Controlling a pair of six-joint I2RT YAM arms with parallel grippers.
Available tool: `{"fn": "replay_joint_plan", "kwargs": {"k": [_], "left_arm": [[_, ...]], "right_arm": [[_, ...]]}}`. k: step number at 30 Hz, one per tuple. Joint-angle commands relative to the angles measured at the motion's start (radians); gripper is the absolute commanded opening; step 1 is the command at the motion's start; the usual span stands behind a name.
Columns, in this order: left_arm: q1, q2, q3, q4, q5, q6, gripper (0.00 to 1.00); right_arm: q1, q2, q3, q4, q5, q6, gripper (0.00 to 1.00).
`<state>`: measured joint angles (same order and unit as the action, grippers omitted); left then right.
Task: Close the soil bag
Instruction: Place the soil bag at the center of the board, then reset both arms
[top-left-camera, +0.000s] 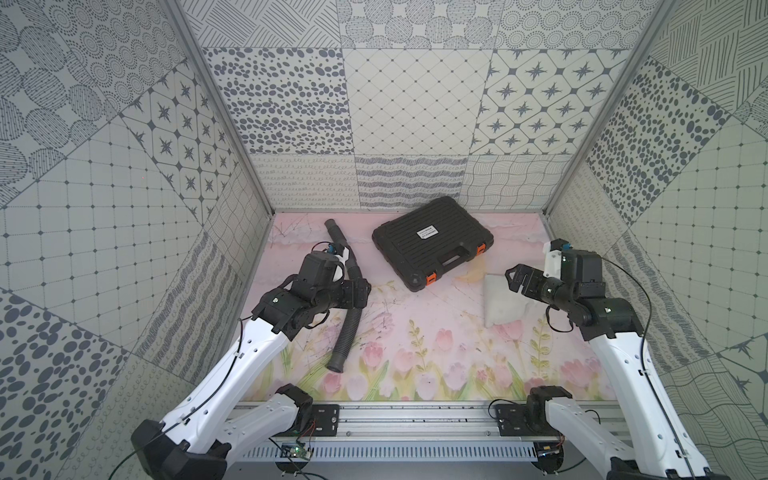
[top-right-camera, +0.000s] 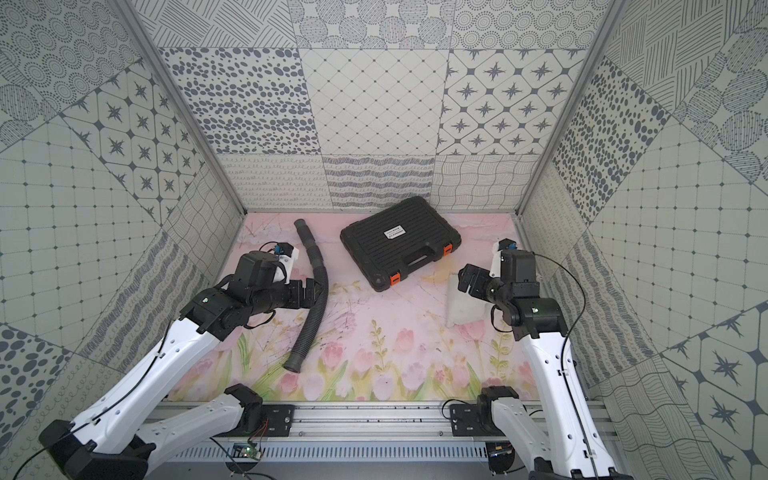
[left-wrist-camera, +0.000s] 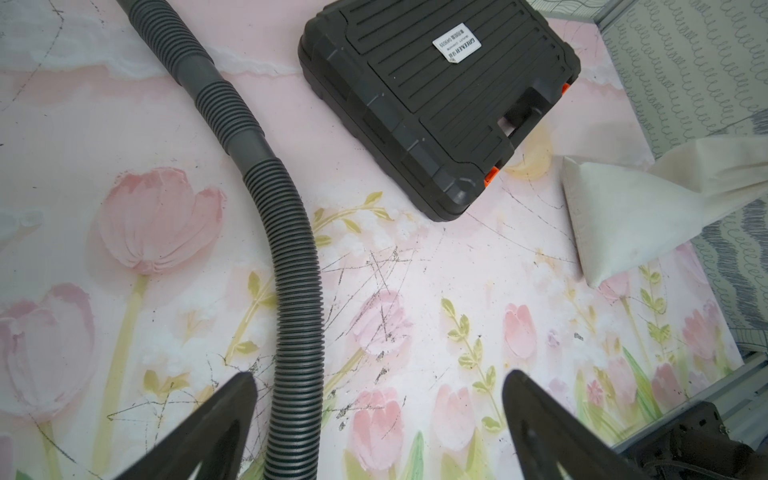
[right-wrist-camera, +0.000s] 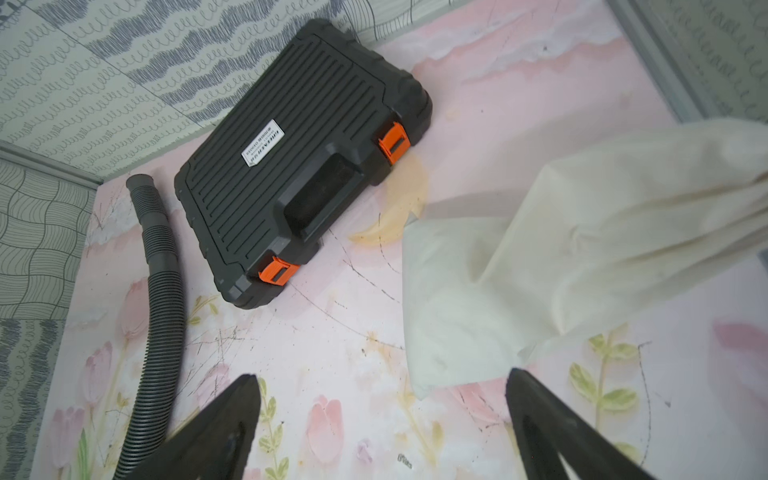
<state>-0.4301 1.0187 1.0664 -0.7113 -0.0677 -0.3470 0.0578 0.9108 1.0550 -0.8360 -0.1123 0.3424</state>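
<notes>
You get bright, even light, shadows soft and faint. Both top views bow walls toward frame edges. Right wrist view: near end of bag blurred.

Off-white soil bag at three o'clock; black ribbed case, orange latches, white label; dark grey corrugated hose; pink tulip-printed table.

Robot lab booth (patterned walls, rail-mounted arms).

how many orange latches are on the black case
2. Both on the handle edge of the black case: one orange latch nearer the soil bag, the other nearer the hose. Its far edges may hide more.
</notes>
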Motion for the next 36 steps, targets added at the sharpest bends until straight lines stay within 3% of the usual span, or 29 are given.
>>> {"fn": "replay_joint_plan", "kwargs": {"k": [1, 6, 17, 23, 32, 36], "left_arm": [[0.017, -0.017, -0.010, 0.073, -0.057, 0.019, 0.97], [0.071, -0.059, -0.055, 0.134, -0.058, 0.073, 0.97], [0.237, -0.072, -0.177, 0.239, 0.009, 0.114, 0.97], [0.305, -0.093, -0.309, 0.398, 0.056, 0.094, 0.96], [0.397, -0.069, -0.506, 0.683, 0.066, 0.080, 0.97], [0.447, -0.030, -0.557, 0.801, 0.089, 0.084, 0.97]], "right_arm": [[0.005, 0.020, 0.017, 0.130, -0.002, -0.136, 0.97], [0.001, 0.052, -0.047, 0.287, 0.022, -0.234, 0.97], [-0.076, 0.078, -0.298, 0.668, 0.012, -0.306, 0.97], [-0.113, 0.132, -0.444, 0.938, -0.007, -0.255, 0.97], [-0.115, 0.362, -0.615, 1.397, 0.010, -0.245, 0.97], [-0.116, 0.461, -0.624, 1.499, 0.017, -0.244, 0.97]]}}
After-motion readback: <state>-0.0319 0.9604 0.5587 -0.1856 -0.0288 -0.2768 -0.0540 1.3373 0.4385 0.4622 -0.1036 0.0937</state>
